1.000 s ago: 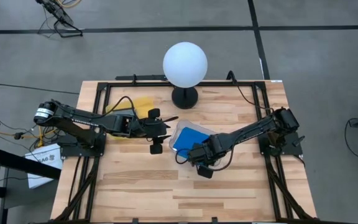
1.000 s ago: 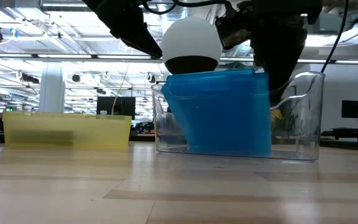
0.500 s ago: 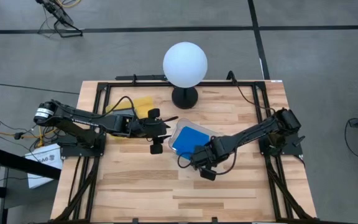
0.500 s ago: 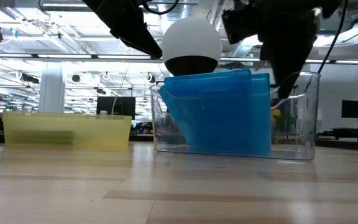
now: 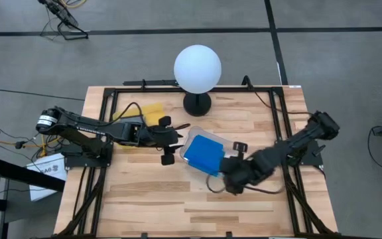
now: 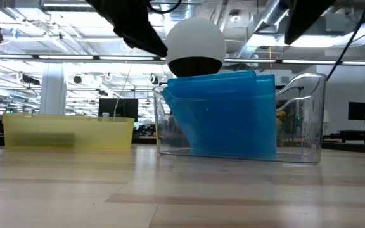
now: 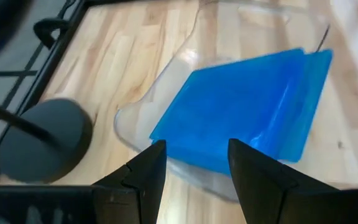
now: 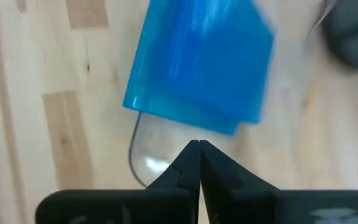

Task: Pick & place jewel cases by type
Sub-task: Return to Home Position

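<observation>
Blue jewel cases [image 5: 202, 153] lie stacked and tilted in the clear tray [image 5: 190, 135] at the table's middle; in the low view the blue jewel cases [image 6: 224, 117] lean against the clear tray's wall [image 6: 310, 120]. My left gripper [image 5: 173, 140] hovers open just left of the tray, its fingers [image 7: 148, 180] apart and angled toward the blue jewel cases [image 7: 241, 106]. My right gripper [image 5: 225, 174] is shut and empty, raised off the tray's near right side; its fingertips [image 8: 197, 146] point down over the tray's rim [image 8: 135, 155].
A yellow tray [image 5: 152, 111] sits at the far left behind my left arm, also seen as the yellow tray [image 6: 68, 132] in the low view. A lamp with a white globe [image 5: 197, 68] stands at the far edge. Bare wood lies along the near side.
My right gripper, shut throughout, has risen and drawn away from the clear tray toward the table's right and near edges, turning as it went. The blue cases have stayed in the tray, which shifted slightly.
</observation>
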### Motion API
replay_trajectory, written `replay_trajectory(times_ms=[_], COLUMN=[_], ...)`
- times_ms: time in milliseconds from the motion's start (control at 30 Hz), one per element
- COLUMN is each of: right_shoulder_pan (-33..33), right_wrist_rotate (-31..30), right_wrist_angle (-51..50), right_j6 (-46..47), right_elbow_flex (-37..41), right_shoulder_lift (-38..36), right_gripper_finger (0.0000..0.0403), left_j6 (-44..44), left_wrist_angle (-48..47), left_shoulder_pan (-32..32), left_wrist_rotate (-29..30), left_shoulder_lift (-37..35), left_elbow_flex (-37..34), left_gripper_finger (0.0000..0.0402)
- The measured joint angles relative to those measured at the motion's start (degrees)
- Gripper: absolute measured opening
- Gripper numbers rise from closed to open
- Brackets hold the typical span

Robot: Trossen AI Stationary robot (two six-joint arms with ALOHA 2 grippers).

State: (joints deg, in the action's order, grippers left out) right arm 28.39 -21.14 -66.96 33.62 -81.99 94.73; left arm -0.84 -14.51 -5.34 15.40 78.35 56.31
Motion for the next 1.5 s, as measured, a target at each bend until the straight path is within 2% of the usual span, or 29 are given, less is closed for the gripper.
replay_trajectory(times_ms=[100, 233, 400, 533, 667, 933, 1267, 1500], right_shoulder_pan=[3.3, 5.4, 5.6, 4.7, 3.6, 3.4, 3.2, 1.2], right_wrist_rotate=[-6.8, -7.9, -3.3, 3.7, 7.9, 12.4, 19.6, 24.6], right_wrist_angle=[1.9, 8.1, 21.0, 27.2, 34.3, 49.8, 63.5, 66.8], right_j6=[-1.1, -3.3, -14.1, -22.3, -25.3, -32.5, -41.8, -45.1], right_elbow_flex=[2.6, 11.0, 21.9, 28.2, 33.9, 45.0, 58.4, 65.3], right_shoulder_lift=[-4.0, -11.2, -21.3, -29.6, -39.0, -55.7, -68.3, -78.9], right_gripper_finger=[0.0000, 0.0000, 0.0000, 0.0000, 0.0000, 0.0000, 0.0000, 0.0000], left_j6=[0.0, 0.1, 0.1, 1.4, 2.2, 4.1, 9.9, 13.2], left_wrist_angle=[1.9, 5.0, 8.3, 11.9, 13.6, 18.3, 19.0, 19.0], left_shoulder_pan=[-0.1, -0.1, -0.2, -0.2, -0.1, -0.2, -1.2, -1.8], left_wrist_rotate=[-1.5, -6.0, -9.4, -7.0, -4.4, -4.6, -4.0, -2.3], left_shoulder_lift=[0.0, 0.0, 0.0, 0.0, 0.0, 0.0, 0.0, 0.0], left_elbow_flex=[0.0, 0.0, 0.0, 0.0, 0.0, 0.0, 0.0, 0.0], left_gripper_finger=[0.0166, 0.0166, 0.0166, 0.0166, 0.0166, 0.0166, 0.0166, 0.0166])
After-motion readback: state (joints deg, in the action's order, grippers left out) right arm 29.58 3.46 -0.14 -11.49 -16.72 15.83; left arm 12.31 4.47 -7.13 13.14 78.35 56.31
